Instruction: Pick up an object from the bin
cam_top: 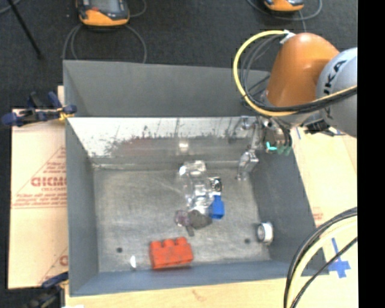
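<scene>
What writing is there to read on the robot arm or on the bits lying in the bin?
"...KA": dark letters on the grey arm link; the start of the word is hidden behind the orange cover.
Red toy brick, small blue piece, shiny heap: no text that can be read.

A robotics laboratory, set up for a picking trial. An industrial robot arm (340, 75), its wrist under an orange cover (298, 66) and ringed by a yellow cable loop (236, 63), leans over a grey metal bin (78, 198). Small mismatched test pieces lie loose on the bin's floor, among them a red toy brick (171, 252) and a blue piece (216, 209). Dark carpet (180, 30) lies beyond the bin, where two orange-and-black devices (103, 11) trail thin leads.
</scene>
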Robot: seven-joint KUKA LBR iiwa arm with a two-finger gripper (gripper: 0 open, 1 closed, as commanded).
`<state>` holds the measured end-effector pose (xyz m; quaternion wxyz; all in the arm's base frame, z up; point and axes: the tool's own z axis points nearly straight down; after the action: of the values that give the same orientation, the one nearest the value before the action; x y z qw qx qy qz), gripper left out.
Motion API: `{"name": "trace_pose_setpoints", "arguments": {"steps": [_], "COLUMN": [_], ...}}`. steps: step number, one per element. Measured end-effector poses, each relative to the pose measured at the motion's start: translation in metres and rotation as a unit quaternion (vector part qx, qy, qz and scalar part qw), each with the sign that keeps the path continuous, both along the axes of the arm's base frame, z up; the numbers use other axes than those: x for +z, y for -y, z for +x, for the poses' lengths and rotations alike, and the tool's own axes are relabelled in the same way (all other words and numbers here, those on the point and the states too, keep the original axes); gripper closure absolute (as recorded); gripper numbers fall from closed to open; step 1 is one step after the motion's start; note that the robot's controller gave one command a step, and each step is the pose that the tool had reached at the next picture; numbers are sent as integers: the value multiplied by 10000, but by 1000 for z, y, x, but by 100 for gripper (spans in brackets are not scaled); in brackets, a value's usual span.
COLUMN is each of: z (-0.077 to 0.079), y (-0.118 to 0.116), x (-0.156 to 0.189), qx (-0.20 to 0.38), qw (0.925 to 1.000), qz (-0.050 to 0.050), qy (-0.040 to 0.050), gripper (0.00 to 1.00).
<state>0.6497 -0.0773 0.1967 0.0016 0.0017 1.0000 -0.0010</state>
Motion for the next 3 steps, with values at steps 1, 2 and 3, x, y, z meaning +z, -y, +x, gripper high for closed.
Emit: {"name": "trace_pose_setpoints", "arguments": {"steps": [1,2,3], "z": [-51,-77,-78], "y": [-14,-30,-31], "x": [-83,-117,-116], "qx": [90,1367,1381], "qw": [9999,9905,9903], "qz": [10,-47,-38], "qy": [-52,160,127], "gripper": [0,0,100]}}
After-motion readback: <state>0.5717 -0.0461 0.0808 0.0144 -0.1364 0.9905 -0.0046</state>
